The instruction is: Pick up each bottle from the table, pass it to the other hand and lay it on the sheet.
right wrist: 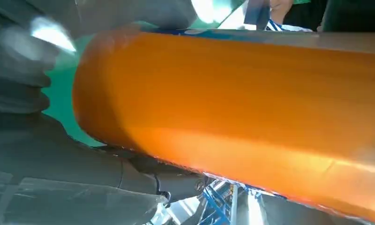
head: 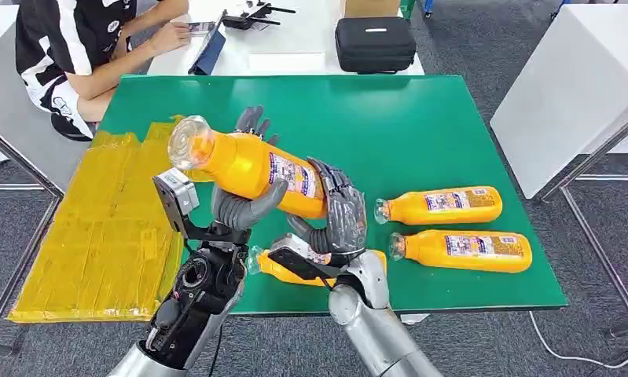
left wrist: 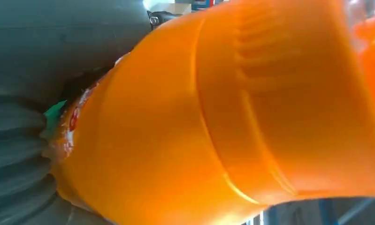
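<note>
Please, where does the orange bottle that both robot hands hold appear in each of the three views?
Head view: the held bottle is in the middle, tilted above the green table, between the left robot hand and the right robot hand.
Left wrist view: its orange body takes most of the picture.
Right wrist view: it runs across the picture.
Shared landmark: the green table, behind the bottle in each view.

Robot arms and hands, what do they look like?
Both arms are silver metal with black joint housings near the left wrist only. The left hand and right hand have a thick grey thumb and darker grey segmented fingers. A small grey box with a black bracket sits at the left wrist; a ribbed grey cover shows in the wrist views.
</note>
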